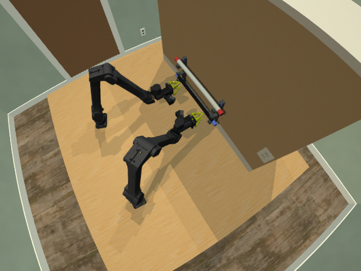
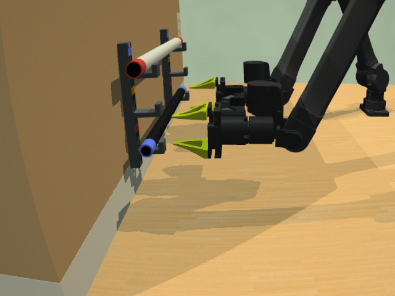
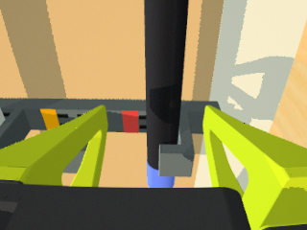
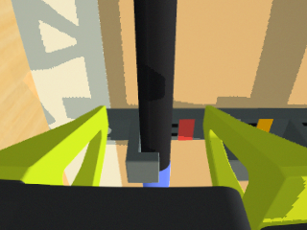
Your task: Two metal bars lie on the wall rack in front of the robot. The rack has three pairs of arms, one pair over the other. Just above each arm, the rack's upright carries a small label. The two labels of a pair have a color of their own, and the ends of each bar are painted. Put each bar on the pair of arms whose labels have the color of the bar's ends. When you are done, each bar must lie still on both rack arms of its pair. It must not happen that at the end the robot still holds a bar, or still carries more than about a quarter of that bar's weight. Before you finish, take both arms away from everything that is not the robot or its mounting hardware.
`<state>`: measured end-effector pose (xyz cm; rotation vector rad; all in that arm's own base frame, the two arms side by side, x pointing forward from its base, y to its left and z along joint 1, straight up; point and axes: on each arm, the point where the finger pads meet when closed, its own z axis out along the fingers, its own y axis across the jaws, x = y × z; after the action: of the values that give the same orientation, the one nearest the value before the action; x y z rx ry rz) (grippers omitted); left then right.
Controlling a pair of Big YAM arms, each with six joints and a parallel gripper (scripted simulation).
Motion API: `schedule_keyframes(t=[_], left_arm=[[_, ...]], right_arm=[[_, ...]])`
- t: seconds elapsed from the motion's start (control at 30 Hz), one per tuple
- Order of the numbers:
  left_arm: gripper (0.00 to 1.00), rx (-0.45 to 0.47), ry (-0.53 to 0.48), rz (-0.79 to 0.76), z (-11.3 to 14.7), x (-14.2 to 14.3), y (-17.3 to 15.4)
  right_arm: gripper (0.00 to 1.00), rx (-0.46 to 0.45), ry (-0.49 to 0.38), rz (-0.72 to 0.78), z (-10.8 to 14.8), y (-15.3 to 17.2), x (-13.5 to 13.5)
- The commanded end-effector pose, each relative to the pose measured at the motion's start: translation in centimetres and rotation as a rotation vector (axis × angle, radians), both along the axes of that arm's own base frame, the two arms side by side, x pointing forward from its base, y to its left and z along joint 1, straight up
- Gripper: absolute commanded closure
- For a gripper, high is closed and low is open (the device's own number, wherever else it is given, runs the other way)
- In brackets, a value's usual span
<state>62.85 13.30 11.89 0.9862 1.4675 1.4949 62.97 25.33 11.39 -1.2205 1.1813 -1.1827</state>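
While jaws gape, black bar [image 1: 196, 97] [image 2: 165, 119] [image 3: 166, 62] [image 4: 155, 53] ahead, untouched

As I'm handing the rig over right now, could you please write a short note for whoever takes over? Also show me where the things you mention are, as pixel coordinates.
Left pincer [image 1: 175, 87] [image 3: 155, 112]: open, nothing held, before the black bar.
Right pincer [image 1: 198, 119] [image 4: 155, 112]: the same, at its other end.
Black bar [image 1: 196, 97] [image 2: 165, 118] [image 3: 165, 72] [image 4: 155, 72], blue ends: bottom pair, labelled red.
White bar [image 1: 199, 86] [image 2: 159, 52], red ends: top pair, labelled blue.
Done: neither bar placed.
Left: swap them, then withdraw both arms.

white bar [image 1: 199, 84] [image 2: 161, 52] out of both wrist views, blue labels beyond wrist-view edges at nine and three o'clock
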Motion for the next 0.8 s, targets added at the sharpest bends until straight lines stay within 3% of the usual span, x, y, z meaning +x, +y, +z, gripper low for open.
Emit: schedule_keyframes(t=[0.0, 0.77], left_arm=[[0.42, -0.011, -0.003, 0.013, -0.2, 1.4, 1.3], [0.42, -0.014, 0.012, 0.014, -0.5, 3.7, 2.2]], right_arm=[[0.42, 0.027, -0.031, -0.009, 1.5, 0.0, 2.0], [0.42, 0.025, -0.029, -0.013, 1.6, -0.2, 4.4]])
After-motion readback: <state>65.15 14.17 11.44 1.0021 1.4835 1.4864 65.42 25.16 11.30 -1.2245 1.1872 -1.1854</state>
